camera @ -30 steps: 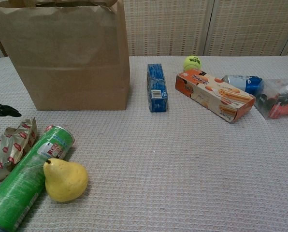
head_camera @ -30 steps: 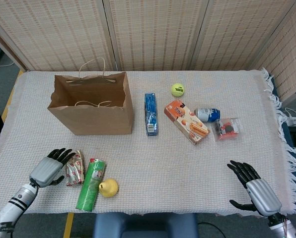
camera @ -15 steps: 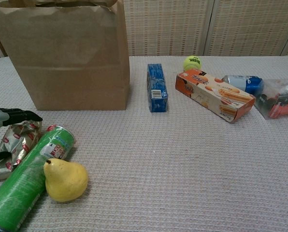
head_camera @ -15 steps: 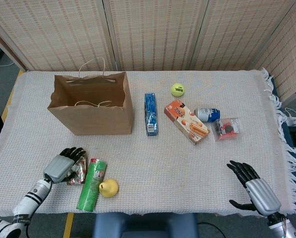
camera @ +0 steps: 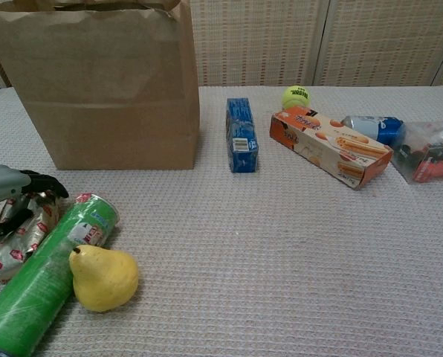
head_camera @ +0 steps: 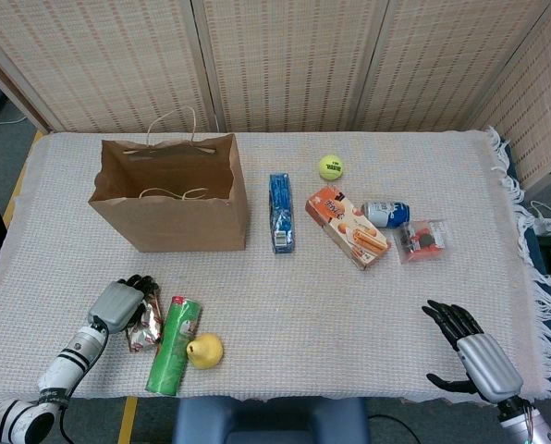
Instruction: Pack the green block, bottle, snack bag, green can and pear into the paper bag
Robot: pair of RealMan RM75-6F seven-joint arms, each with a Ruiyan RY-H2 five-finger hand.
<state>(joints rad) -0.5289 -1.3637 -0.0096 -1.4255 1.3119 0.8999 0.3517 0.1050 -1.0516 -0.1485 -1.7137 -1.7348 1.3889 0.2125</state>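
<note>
head view shows our left robot hand [head_camera: 120, 303] lying over the crinkled red-and-silver snack bag [head_camera: 147, 314], fingers curled across its top; whether they have actually closed on it we cannot tell. chest view shows the same robot hand low at the left edge, dark fingertips [camera: 44, 182] draped on the foil. the snack bag touches the green cylindrical can [head_camera: 172, 344], and the yellow pear [head_camera: 204, 351] leans on the can's other side.

we judge the main risk is crowding: a sideways drag could roll the can, push the pear toward the near edge of the white woven surface [head_camera: 294, 305], or crumple the slack foil so it slips free. the open brown paper bag [head_camera: 169, 205] stands well apart behind, and a low carry might catch its rim and tip it.

our right robot hand [head_camera: 468, 347] hovers above the near right corner, fingers spread, holding nothing.
</note>
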